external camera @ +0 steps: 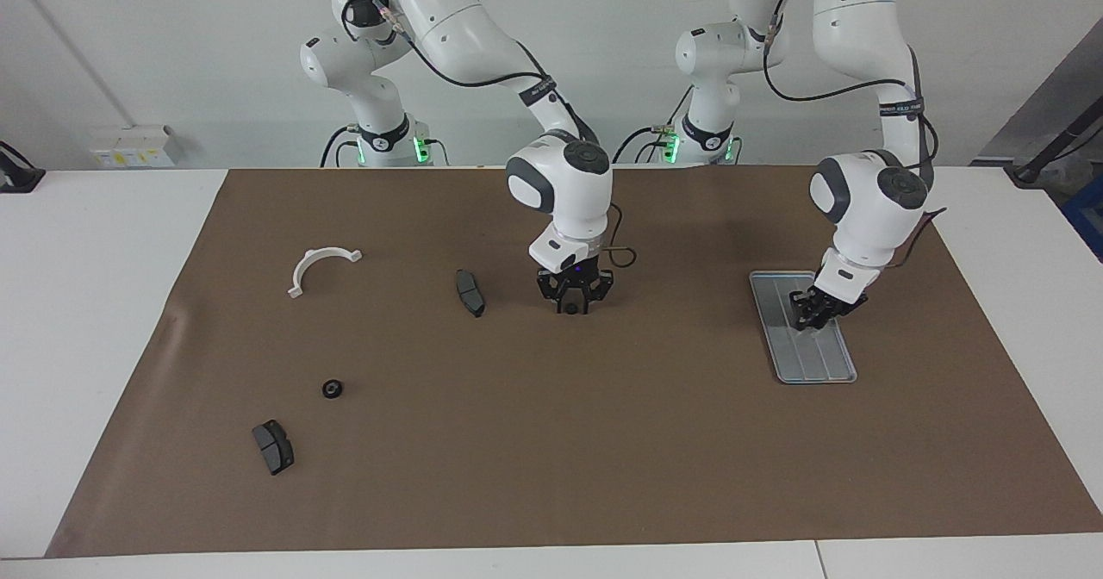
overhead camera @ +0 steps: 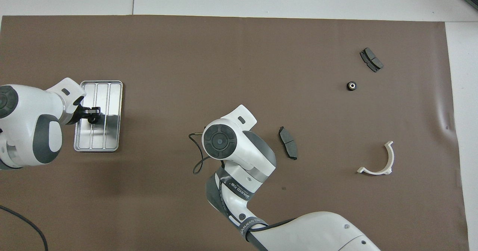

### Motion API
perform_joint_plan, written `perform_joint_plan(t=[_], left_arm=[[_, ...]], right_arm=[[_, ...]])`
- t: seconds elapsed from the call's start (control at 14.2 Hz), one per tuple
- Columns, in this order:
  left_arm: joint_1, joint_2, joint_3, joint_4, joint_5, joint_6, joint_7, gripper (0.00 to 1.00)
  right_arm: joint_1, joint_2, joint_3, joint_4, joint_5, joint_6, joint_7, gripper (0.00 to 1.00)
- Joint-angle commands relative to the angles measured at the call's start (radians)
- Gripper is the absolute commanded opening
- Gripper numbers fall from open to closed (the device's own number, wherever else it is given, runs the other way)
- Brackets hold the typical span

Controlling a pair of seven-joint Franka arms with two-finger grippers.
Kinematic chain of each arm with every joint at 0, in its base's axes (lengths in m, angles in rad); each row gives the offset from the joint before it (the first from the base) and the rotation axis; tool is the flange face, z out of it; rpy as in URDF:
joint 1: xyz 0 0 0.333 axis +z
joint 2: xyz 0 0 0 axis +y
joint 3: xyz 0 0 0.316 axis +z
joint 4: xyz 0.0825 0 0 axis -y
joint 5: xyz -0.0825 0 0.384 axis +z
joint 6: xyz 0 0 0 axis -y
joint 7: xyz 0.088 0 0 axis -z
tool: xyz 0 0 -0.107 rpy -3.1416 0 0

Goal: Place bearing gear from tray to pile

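Left hand [external camera: 814, 316]: down over the tray [external camera: 819, 376], above its middle ridges at the edge nearest the left arm's base; seen from above it [overhead camera: 92, 113] reaches in over the rim [overhead camera: 112, 146]
Left hand's grip: partly closed, most likely on something between its fingers; I cannot tell whether it touches the tray
Right hand [external camera: 572, 303]: low over the brown mat [external camera: 551, 441] at the middle of the worktop, pointing straight down; from above its own wrist hides it
Right hand's grip: part open, not pinching anything
Nearer brake pad [external camera: 470, 292]: flat on the mat just beside the right hand, toward the right arm's end of the worktop; apart from the hand [overhead camera: 288, 142]
White bracket [external camera: 319, 254] [overhead camera: 390, 157]: a half ring on the mat, well apart from the right hand, further toward the right arm's end
Loose gear [external camera: 332, 388]: on the mat, well apart from both hands, farther from the robots than the bracket [overhead camera: 351, 86]
Farther brake pad [external camera: 273, 446]: near the loose gear, a little farther from the robots [overhead camera: 371, 59]
Tray against the pile: the tray lies under the left hand, well apart from the right hand and from the scattered parts
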Motion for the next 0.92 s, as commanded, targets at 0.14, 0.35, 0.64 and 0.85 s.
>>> perform_joint_plan(t=[0.14, 0.35, 0.64, 0.85], left_arm=[[-0.003, 0.002, 0.004, -0.017, 0.002, 0.025, -0.011, 0.02], [-0.005, 0.004, 0.004, 0.003, 0.003, 0.008, -0.011, 0.00], [-0.045, 0.029, 0.004, 0.133, 0.003, -0.123, -0.032, 0.00], [-0.100, 0.039, 0.004, 0.230, 0.003, -0.223, -0.130, 0.00]], right_arm=[[-0.005, 0.002, 0.006, 0.001, -0.012, -0.007, 0.009, 0.00], [-0.010, 0.002, 0.006, 0.005, -0.006, -0.009, 0.007, 0.00], [-0.018, -0.006, 0.006, 0.031, 0.003, -0.044, 0.007, 0.00], [-0.126, -0.079, 0.006, 0.034, 0.011, -0.094, -0.081, 0.00]])
